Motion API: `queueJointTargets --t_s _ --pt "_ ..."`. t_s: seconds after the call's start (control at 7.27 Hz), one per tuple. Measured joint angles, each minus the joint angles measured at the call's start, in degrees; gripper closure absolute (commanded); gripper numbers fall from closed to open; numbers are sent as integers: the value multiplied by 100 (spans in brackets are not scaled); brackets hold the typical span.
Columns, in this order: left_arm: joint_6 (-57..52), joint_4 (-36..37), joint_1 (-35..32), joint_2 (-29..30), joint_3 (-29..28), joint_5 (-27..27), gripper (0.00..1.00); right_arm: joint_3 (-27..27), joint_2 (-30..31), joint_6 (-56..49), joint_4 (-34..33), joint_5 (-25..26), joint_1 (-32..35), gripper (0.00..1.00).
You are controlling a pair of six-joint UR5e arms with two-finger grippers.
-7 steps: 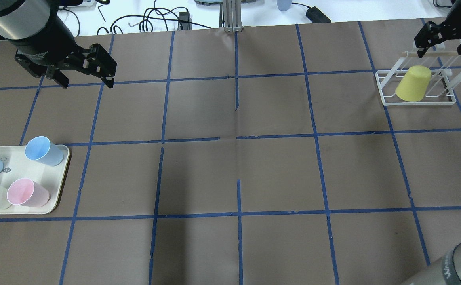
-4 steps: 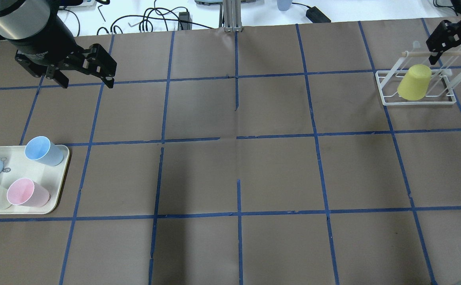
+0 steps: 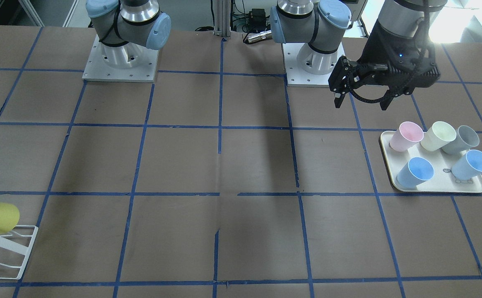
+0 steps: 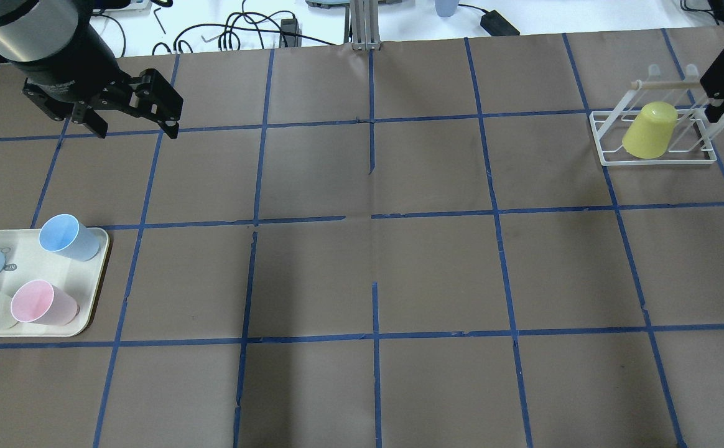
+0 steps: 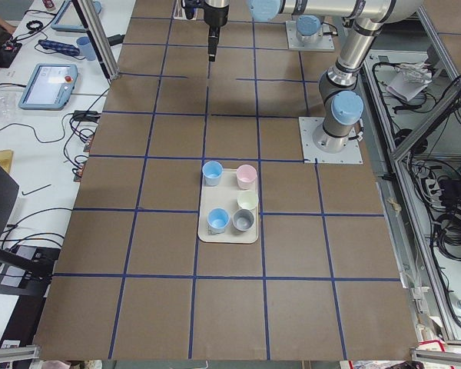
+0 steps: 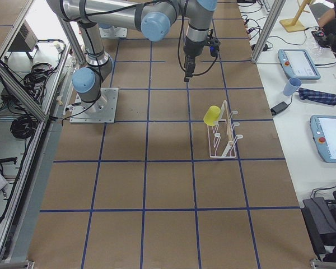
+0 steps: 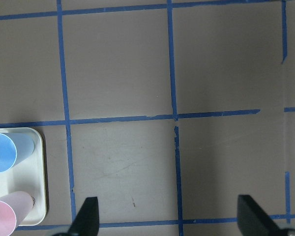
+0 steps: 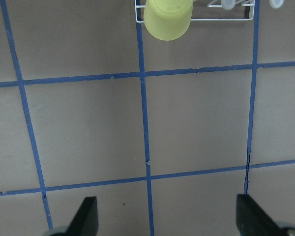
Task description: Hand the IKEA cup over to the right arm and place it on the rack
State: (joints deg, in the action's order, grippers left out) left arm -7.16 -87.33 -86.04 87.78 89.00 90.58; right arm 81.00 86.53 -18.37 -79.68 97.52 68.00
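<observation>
Cup (image 4: 649, 132) is hanging mouth-down on rack (image 4: 660, 162) at desk's far right corner; likely light, stiff, slick, best pinched across sidewall; left gripper (image 4: 138, 129) and right gripper (image 8: 168, 216) are gaping, empty.

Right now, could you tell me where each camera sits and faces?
Front: across table, facing robot; left gripper.
Overhead: behind robot, looking down; left, right gripper.
Left: table's left end; left arm.
Right: table's right end; right arm.
Left wrist: downward; fingertips.
Right wrist: downward; fingertips; shares yellow plastic cup, white wire rack with overhead.
</observation>
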Motion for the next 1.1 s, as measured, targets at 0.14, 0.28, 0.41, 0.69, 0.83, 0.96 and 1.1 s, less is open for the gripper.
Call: queueJointTargets --t_s 0.14,0.28,0.41,0.69,0.83,0.96,1.1 --pt "2 10 0 1 0 2 0 37 146 3 78 -24 1 0" --pt "6 18 0 1 0 7 0 62 267 2 106 -39 3 0" --pt "4 23 0 -2 -3 14 0 70 375 -18 115 -49 3 0" --pt "39 37 2 -5 -9 10 0 75 502 -60 95 -379 17 0" --pt "141 47 2 6 -22 -11 0 59 511 -60 62 -581 29 0" --pt "445 48 -23 44 -53 -92 0 37 505 -42 32 -738 102 0" --pt "866 36 -83 76 -81 -260 0 25 480 3 -86 -873 323 0"
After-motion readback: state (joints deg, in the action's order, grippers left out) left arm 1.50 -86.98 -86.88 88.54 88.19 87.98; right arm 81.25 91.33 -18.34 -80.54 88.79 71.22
